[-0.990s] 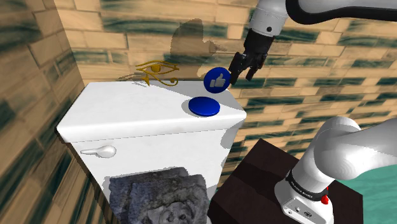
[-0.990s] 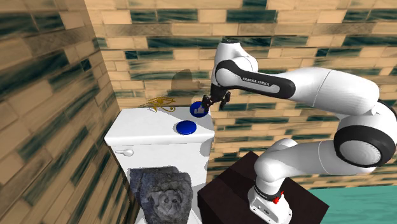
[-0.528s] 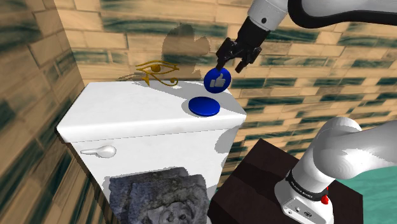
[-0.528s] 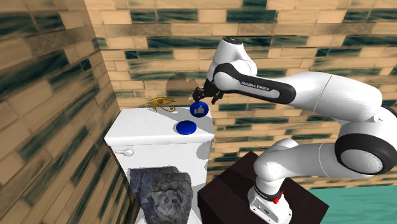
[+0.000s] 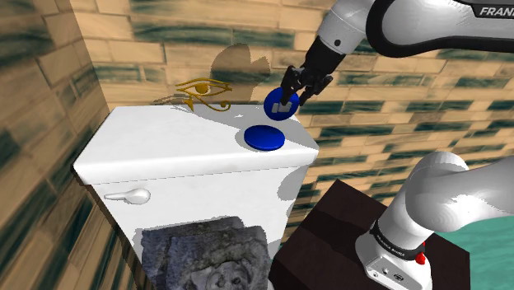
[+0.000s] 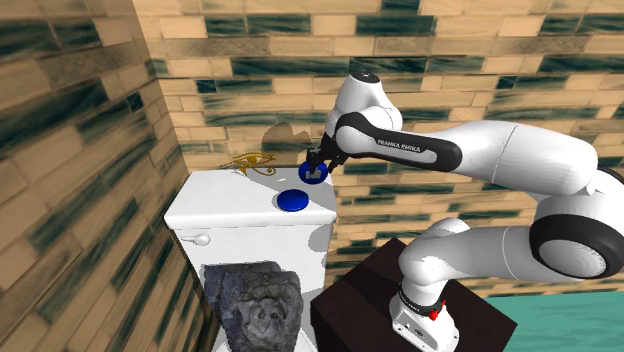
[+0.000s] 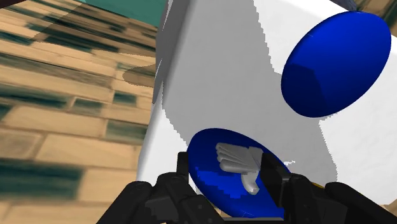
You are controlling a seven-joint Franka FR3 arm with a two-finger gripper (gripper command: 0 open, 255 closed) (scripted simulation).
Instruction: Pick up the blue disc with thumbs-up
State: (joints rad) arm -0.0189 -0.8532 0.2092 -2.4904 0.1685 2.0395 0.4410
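The blue disc with a white thumbs-up stands on edge at the back corner of a white toilet tank lid, near the brick wall. My black gripper has come down over it, open, one finger on each side of the disc. In the wrist view the thumbs-up disc sits between the fingers, and I cannot tell whether they touch it. From the second exterior view the gripper covers most of the disc.
A plain blue disc lies flat on the lid just in front of the thumbs-up one. A gold eye ornament stands at the lid's back edge. The brick wall is close behind. A grey stone-textured object sits below the tank.
The gripper moved from beside and above the thumbs-up disc down over it, so its fingers now straddle the disc. The discs have not moved.
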